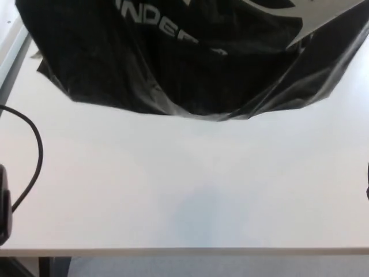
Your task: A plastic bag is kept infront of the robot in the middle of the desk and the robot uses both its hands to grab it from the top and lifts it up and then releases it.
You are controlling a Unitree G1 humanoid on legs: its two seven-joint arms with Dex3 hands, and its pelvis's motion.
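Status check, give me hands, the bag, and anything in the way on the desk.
Hands: neither clearly in view. Black plastic bag fills the top of the head view, white lettering showing. Black cable loops at the white desk's left edge, clear of the bag.

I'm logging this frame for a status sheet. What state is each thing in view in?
Plastic bag: black with white lettering, crumpled, filling the top of the view; whether it rests on the desk cannot be told.
Desk: white, bare in front of the bag.
Black cable: looped at the left edge.
Robot hands: not clearly in view.
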